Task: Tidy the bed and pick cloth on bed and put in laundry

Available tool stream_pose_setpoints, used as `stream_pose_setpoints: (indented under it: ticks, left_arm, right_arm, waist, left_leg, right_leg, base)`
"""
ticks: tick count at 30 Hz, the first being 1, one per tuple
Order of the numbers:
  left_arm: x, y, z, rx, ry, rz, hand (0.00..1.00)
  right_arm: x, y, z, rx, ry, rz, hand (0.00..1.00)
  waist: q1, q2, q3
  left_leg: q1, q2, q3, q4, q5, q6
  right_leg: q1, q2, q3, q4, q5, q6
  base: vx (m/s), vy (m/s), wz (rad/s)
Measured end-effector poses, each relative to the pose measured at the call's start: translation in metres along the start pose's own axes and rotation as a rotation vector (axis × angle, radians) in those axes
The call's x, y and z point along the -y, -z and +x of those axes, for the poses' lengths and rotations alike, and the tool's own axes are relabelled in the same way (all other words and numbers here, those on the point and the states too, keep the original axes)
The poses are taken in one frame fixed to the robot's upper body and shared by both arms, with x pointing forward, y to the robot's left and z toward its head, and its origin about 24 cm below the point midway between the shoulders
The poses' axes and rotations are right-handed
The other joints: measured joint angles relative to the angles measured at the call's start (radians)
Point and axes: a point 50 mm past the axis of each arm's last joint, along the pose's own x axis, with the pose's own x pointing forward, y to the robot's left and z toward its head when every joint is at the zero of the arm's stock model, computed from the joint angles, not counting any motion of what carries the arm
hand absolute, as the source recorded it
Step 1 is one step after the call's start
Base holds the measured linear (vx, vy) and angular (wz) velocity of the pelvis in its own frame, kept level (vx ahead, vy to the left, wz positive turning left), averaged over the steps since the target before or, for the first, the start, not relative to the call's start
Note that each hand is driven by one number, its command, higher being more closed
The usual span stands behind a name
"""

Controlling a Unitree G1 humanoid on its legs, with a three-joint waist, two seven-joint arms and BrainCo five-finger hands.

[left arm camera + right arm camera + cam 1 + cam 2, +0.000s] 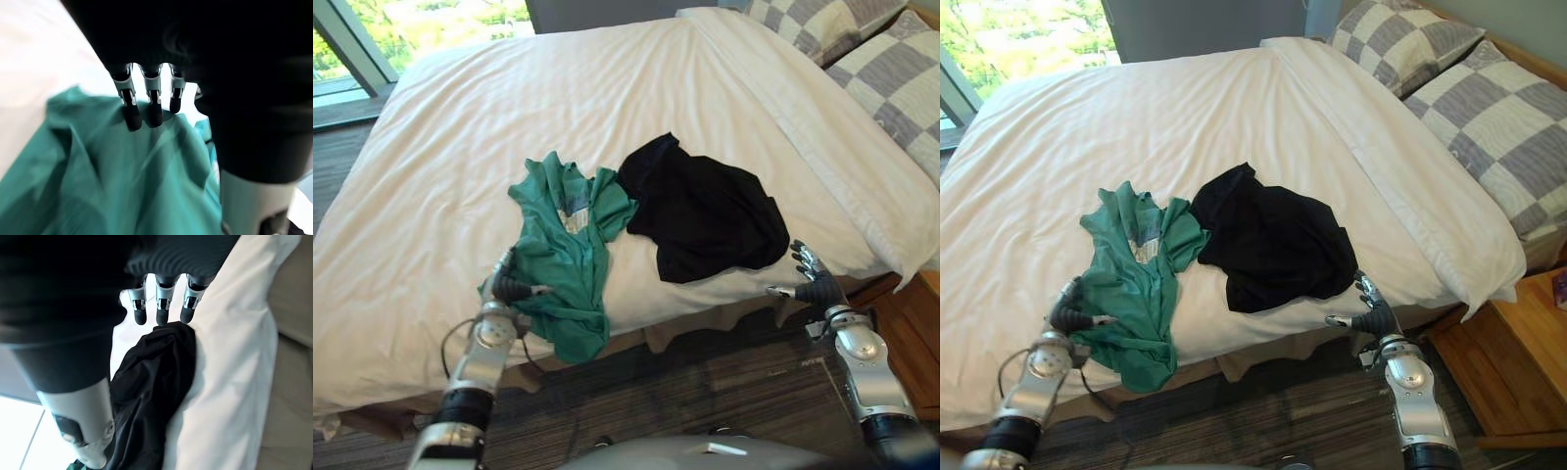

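Bed (509, 98), checked pillow (901, 93) cut off at edges.

The white bed cover (607, 98) is smooth, matt cloth. The crumpled teal-green garment (563, 264) is thin, soft fabric with a slight sheen; the black garment (705, 211) is denser, dull cloth. The grey-and-white checked pillows (1518, 117) look woven. The orange-brown bedside cabinet (1518, 352) is satin-finished wood. The dark floor (705, 392) looks like streaked, wood-grain planks. The left hand (509, 287) and right hand (818, 286) have shiny silver fingers (152, 93) with matt dark tips.
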Motion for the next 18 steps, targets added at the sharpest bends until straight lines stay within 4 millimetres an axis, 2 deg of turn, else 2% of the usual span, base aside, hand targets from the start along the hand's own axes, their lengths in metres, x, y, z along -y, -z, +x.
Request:
stream_pose_setpoints:
  ticks: [3,7,8,10,12,14,15,17,18]
  left_arm:
    - [-0.004,-0.009,0.007,-0.01,-0.017,-0.006,0.0]
    - [-0.005,-0.016,0.013,-0.029,-0.028,-0.01,0.0]
    - [-0.007,-0.02,0.016,-0.025,-0.034,-0.014,0.0]
    - [-0.011,-0.036,0.025,0.002,-0.051,-0.029,0.0]
    - [-0.024,-0.069,0.041,0.059,-0.09,-0.049,0.0]
    - [-0.035,-0.093,0.048,0.115,-0.118,-0.044,0.0]
    - [-0.037,-0.099,0.05,0.129,-0.131,-0.037,1.0]
    - [-0.045,-0.116,0.053,0.164,-0.187,-0.02,1.0]
    - [-0.046,-0.117,0.053,0.171,-0.198,-0.006,1.0]
  right_arm:
    - [0.002,-0.01,0.003,0.032,0.005,-0.001,0.0]
    - [0.005,-0.022,0.004,0.08,0.011,-0.007,0.0]
    - [0.006,-0.03,0.008,0.112,0.015,-0.006,0.0]
    - [0.008,-0.048,0.015,0.178,0.027,0.001,0.0]
    - [0.013,-0.079,0.029,0.288,0.054,0.033,0.0]
    - [0.015,-0.102,0.037,0.362,0.071,0.051,0.0]
    - [0.015,-0.108,0.039,0.382,0.074,0.059,0.0]
    - [0.016,-0.12,0.043,0.423,0.084,0.082,0.0]
    - [0.016,-0.122,0.043,0.429,0.082,0.084,0.0]
  waist:
    - [-0.005,0.022,0.02]
    - [-0.015,0.021,0.051]
    - [-0.019,0.019,0.071]
    - [-0.02,0.014,0.108]
    - [-0.021,0.006,0.183]
    - [-0.022,0.0,0.237]
    - [-0.022,0.001,0.251]
    - [-0.024,0.004,0.296]
    - [-0.024,0.004,0.301]
  left_leg:
    - [-0.04,0.004,0.013,0.0,-0.001,0.002]
    - [-0.071,0.004,0.014,0.005,0.005,0.01]
    - [-0.086,0.004,0.018,0.013,0.006,0.012]
    - [-0.128,0.004,0.019,0.024,0.014,0.02]
    - [-0.195,0.005,0.022,0.034,0.037,0.031]
    - [-0.231,0.005,0.035,0.033,0.053,0.038]
    - [-0.242,0.005,0.037,0.033,0.057,0.04]
    - [-0.262,0.005,0.041,0.033,0.066,0.043]
    - [-0.267,0.005,0.043,0.034,0.066,0.043]
  right_leg:
    - [-0.053,0.007,0.023,-0.002,0.025,0.0]
    - [-0.09,0.009,0.037,0.002,0.043,0.002]
    - [-0.107,0.009,0.051,0.01,0.048,0.002]
    - [-0.154,0.008,0.055,0.023,0.059,0.002]
    - [-0.228,0.008,0.07,0.036,0.082,0.001]
    - [-0.274,0.01,0.08,0.043,0.098,0.0]
    - [-0.286,0.01,0.081,0.043,0.104,-0.001]
    - [-0.31,0.01,0.085,0.048,0.111,-0.003]
    - [-0.318,0.011,0.089,0.052,0.111,-0.003]
  base:
    - [-0.12,0.014,-0.21]
    - [-0.12,0.012,-0.08]
    - [-0.12,0.015,-0.12]
    - [-0.12,0.009,-0.07]
    - [-0.17,0.002,-0.06]
    - [-0.12,0.003,-0.13]
    - [-0.09,-0.003,-0.13]
    - [-0.03,-0.006,-0.05]
    - [0.0,-0.005,-0.07]
